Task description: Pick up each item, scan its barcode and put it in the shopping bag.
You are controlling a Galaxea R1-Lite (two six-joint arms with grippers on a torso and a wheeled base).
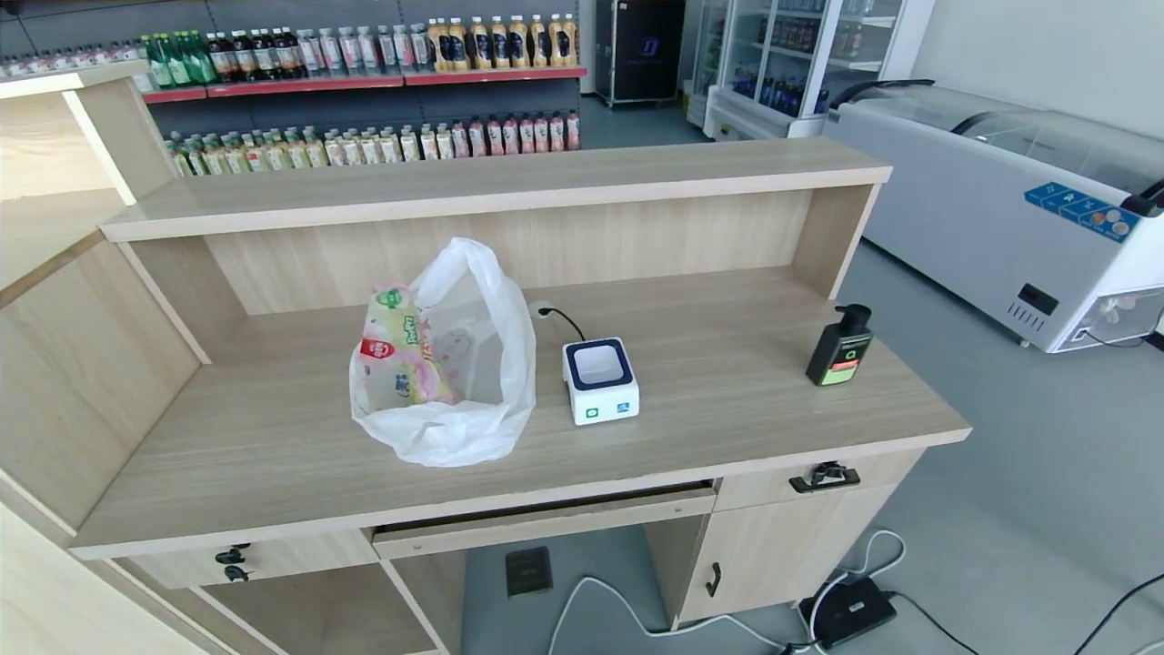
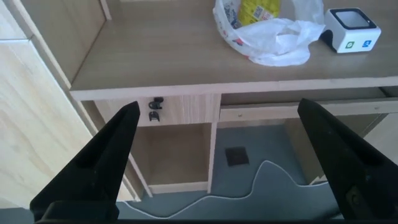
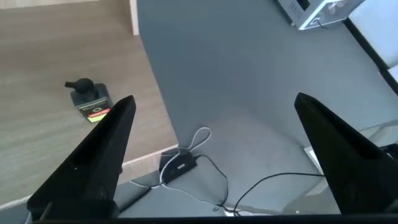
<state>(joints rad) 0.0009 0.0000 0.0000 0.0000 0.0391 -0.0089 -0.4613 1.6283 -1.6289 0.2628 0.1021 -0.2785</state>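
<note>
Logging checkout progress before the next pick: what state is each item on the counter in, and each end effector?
shopping bag: standing open on the counter, mouth up.
snack packet: upright inside the bag.
pump bottle: upright on the counter, outside the bag.
scanner: beside the bag, window facing up.
left end effector: open, empty.
right end effector: open, empty.

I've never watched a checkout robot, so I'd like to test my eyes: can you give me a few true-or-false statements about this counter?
1. The shopping bag already holds a snack packet. True.
2. The black pump bottle lies in the bag. False: it stands on the counter, right of the scanner.
3. The scanner stands between bag and bottle. True.
4. The left pincer grips a packet. False: it is open and empty.
</note>
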